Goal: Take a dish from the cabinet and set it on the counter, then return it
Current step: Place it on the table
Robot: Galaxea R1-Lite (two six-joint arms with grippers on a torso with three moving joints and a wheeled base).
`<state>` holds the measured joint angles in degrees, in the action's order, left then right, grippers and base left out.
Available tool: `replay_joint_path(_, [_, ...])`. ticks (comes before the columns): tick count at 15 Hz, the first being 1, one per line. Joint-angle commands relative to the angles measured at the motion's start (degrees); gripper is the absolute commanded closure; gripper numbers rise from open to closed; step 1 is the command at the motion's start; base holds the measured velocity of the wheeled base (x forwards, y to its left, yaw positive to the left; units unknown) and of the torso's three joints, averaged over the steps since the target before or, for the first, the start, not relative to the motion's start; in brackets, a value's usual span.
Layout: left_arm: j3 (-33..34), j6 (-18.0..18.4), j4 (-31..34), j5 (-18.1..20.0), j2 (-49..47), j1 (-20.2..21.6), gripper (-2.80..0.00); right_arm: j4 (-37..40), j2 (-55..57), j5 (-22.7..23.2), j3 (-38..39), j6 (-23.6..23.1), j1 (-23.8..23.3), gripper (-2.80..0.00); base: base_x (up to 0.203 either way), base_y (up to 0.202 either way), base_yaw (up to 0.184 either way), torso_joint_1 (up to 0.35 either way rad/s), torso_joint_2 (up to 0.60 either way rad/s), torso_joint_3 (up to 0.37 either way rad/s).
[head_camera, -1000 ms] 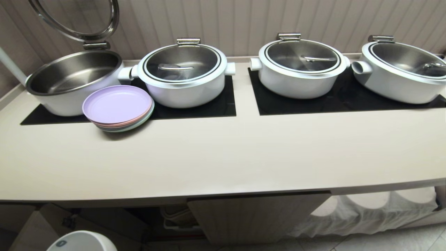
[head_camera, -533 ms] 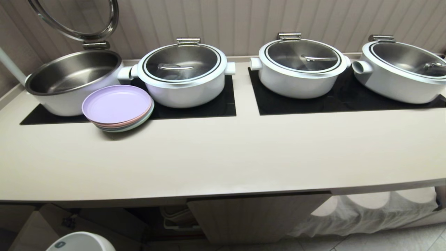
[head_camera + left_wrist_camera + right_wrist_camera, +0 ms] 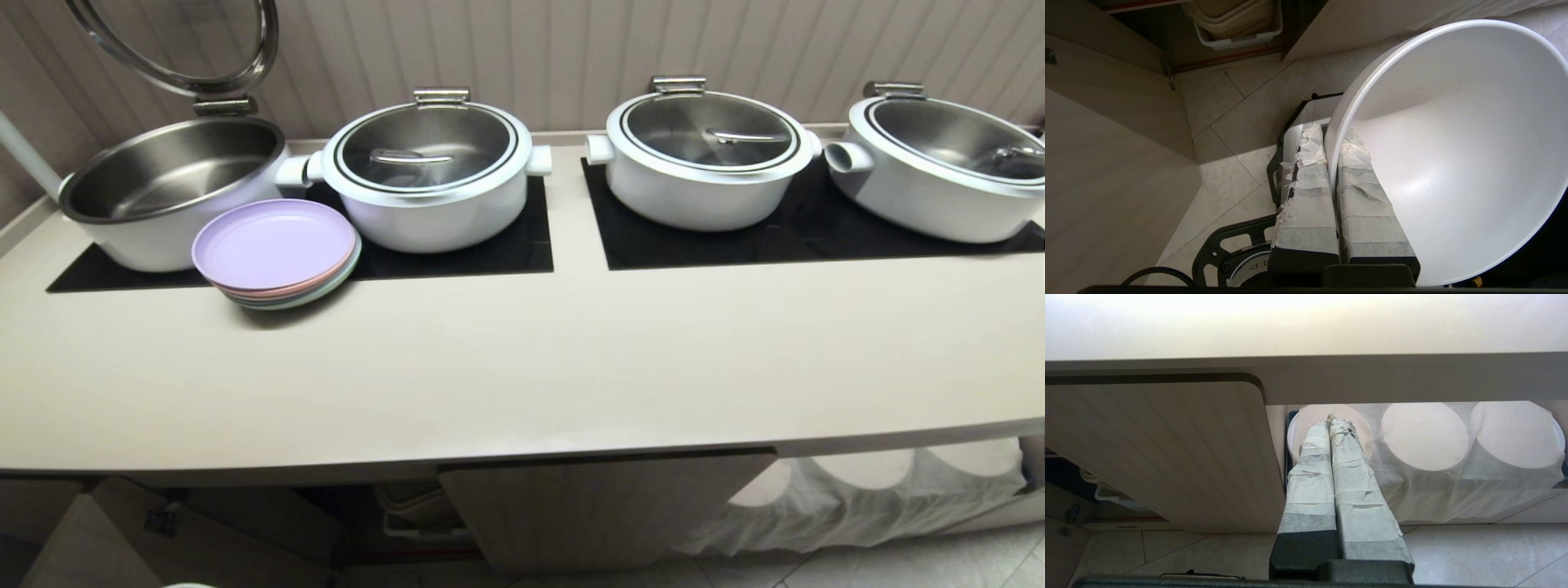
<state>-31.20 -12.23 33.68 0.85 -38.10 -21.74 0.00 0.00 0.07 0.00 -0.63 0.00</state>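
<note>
Beige laminate filled most of your head view: the counter (image 3: 522,384) ran the full width, with two black inset panels (image 3: 457,253) let into it. You had four white pots on those panels; the leftmost pot (image 3: 163,192) stood with its glass lid (image 3: 175,41) raised, and the other three were covered. A stack of pastel plates (image 3: 276,253), lilac uppermost, sat just in front of the open pot, partly on the panel and partly on the counter. Below the counter edge you could see a ribbed door of the cabinet (image 3: 596,506) and, to its right, white cloth (image 3: 857,498) draped over round shapes. Neither arm appeared in this view, and no bowl stood on the counter. In your left wrist view, the left gripper (image 3: 1331,136) was clenched on the rim of the dish (image 3: 1453,155), one taped finger inside the white bowl and one outside. The bowl was held off the tiled floor (image 3: 1229,122), near the open cabinet, where a pale tray (image 3: 1237,28) sat on a red-edged shelf. In your right wrist view, the right gripper (image 3: 1331,422) hung with its taped fingers pressed together and grasped nothing, facing the ribbed door and the cloth-covered rounds under the counter.
</note>
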Motion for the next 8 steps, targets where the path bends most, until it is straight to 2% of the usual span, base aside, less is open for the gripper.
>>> replay_joint_path(1, [0.16,-0.08,0.31,0.03,-0.05,-0.04,0.00,0.00,0.00,0.01,0.00,-0.08,0.00,0.00,0.000,0.000,0.000,0.000,0.00,0.000])
replay_joint_path(8, [0.35,-0.15,0.92,-0.41,-0.22,0.12,0.00,0.00,0.00,0.01,0.00,-0.08,0.00,0.00,0.000,0.000,0.000,0.000,0.00,0.000])
